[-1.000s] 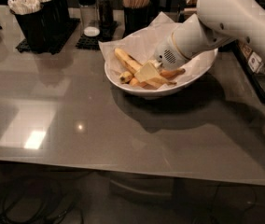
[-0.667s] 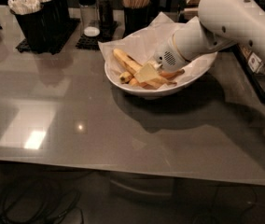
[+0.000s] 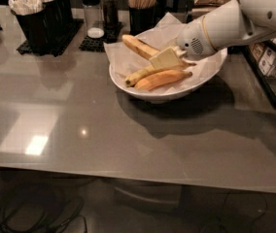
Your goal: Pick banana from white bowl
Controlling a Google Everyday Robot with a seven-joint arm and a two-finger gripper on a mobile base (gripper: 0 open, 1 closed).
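Bananas, three of them, are in or just above the white bowl, which sits on the grey table right of the frame's centre and is lined with crumpled white paper. The banana, the longest one, pale yellow with brown streaks, is being lifted at the upper left of the bowl. It slants from the paper's edge down toward the middle, where its near end disappears under the gripper.

The gripper, a cream-coloured wedge at the end of the white arm, reaches in from the upper right of the frame and is raised over the bowl, right at that end of the banana. It has closed on the fruit.

Just below it lie a slim yellow banana and a plump orange-toned banana, side by side and pointing lower left.

Behind the bowl, along the top of the frame, stand a black caddy with white utensils, two shakers on a black mat, and a dark cup of wooden sticks. A black rack stands at the right edge.
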